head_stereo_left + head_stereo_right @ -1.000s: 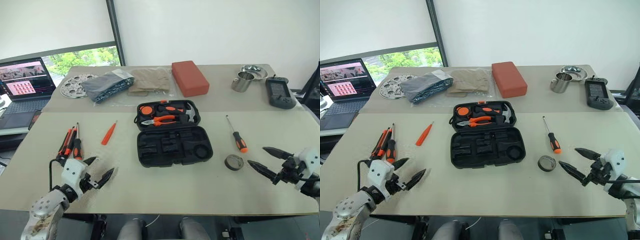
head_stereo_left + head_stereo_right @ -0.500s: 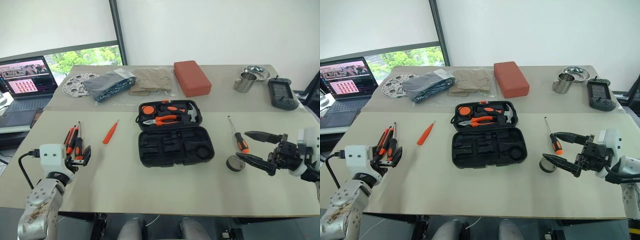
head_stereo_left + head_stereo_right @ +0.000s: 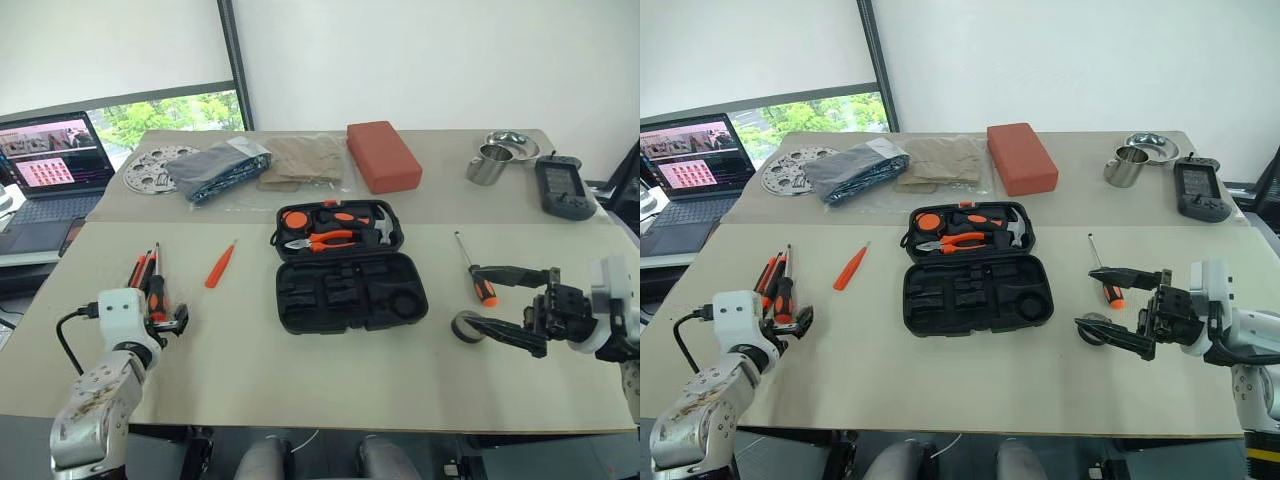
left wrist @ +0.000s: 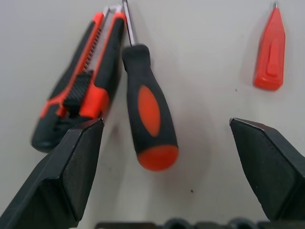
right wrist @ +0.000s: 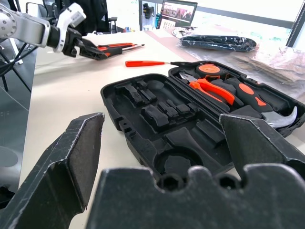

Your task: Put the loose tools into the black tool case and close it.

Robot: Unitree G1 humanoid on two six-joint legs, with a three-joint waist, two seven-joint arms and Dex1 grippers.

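The black tool case (image 3: 350, 292) lies open at the table's middle, with pliers and a hammer in its far half (image 3: 338, 229) and bare slots in the near half. At the left lie a utility knife (image 4: 78, 95) and a screwdriver (image 4: 148, 109), with a slim orange driver (image 3: 219, 265) to their right. My left gripper (image 4: 167, 124) is open just short of the screwdriver's handle. On the right lie another screwdriver (image 3: 476, 272) and a grey tape roll (image 3: 468, 325). My right gripper (image 3: 478, 298) is open beside them, pointing at the case, holding nothing.
Along the back stand a red block (image 3: 380, 155), a steel cup (image 3: 488, 163), a bowl (image 3: 512, 143) and a black handheld device (image 3: 563, 187). Bagged cloths (image 3: 215, 168) and a round metal plate (image 3: 150, 168) lie back left. A laptop (image 3: 50, 170) sits off the table's left.
My left gripper has turned from pointing right to pointing forward at the screwdriver and knife. My right gripper has swung left and up, level with the tape roll and right screwdriver.
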